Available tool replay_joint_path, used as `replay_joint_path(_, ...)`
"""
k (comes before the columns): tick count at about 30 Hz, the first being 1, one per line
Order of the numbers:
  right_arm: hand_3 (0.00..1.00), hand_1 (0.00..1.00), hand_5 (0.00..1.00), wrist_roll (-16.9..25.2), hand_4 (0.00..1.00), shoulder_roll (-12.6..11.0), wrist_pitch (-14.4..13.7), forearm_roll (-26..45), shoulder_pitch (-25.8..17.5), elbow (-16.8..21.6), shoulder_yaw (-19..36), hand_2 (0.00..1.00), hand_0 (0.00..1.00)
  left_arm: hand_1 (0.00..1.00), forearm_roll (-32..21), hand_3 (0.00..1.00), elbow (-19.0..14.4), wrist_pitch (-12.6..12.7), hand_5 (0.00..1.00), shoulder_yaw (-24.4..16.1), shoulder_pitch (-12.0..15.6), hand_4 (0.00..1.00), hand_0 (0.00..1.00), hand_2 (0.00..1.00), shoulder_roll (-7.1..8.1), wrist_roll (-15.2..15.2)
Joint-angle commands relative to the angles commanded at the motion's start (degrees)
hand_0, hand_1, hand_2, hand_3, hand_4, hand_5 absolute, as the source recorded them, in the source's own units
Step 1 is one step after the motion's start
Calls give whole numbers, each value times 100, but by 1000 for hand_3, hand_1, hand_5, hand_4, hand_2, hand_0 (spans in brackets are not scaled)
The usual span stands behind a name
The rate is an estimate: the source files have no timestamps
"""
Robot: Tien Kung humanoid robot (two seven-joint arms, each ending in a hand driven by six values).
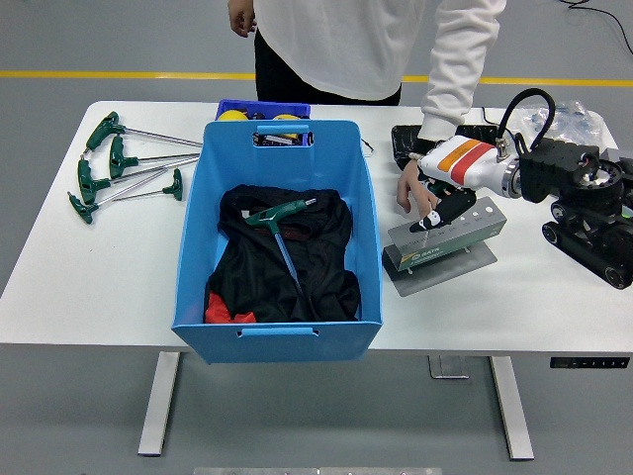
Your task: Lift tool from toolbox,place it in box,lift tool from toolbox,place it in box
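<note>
The right hand (435, 210) reached in from the right side of the worktop (99, 267) and rested on top of a grey-green tool holder (445, 240), its dark fingers (427, 223) curled against the holder's top; whether they pinched a tool could not be told. The holder sat tilted on a grey plate (440, 269), just right of the blue box (278, 237). A person's hand (410, 188) touched the holder's far left end, the white sleeve (457, 59) rising toward the far edge. Inside the box, one green-handled T-wrench (275, 226) lay on black cloth (287, 267). Five more green-handled wrenches (124, 163) lay spread on the far left of the worktop, some shaft tips close to the box. A small dark-blue bin (262, 108) stood just behind the box. The left hand was out of sight.
</note>
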Motion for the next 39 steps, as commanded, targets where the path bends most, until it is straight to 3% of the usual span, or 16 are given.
replay_joint_path(9,24,2,746,2,904,-171,-61,46,107,375,276,14,2,718,87,769,0,-6,604,-76,33,733,745,781,13,13)
replay_joint_path(23,2,2,733,-105,866,-425,-24,-148,307,916,1057,2,2,718,35,770,0,-7,604,-53,17,733,745,779,30,-3)
replay_joint_path(31,2,2,720,-67,845,-301,-86,-140,237,1177,1663,2,2,718,30,769,0,-4,604,-54,31,733,745,779,21,6)
replay_joint_path(39,2,2,708,-148,835,-15,-102,128,269,1910,1955,2,2,717,11,770,0,-2,606,-37,41,733,744,779,13,10)
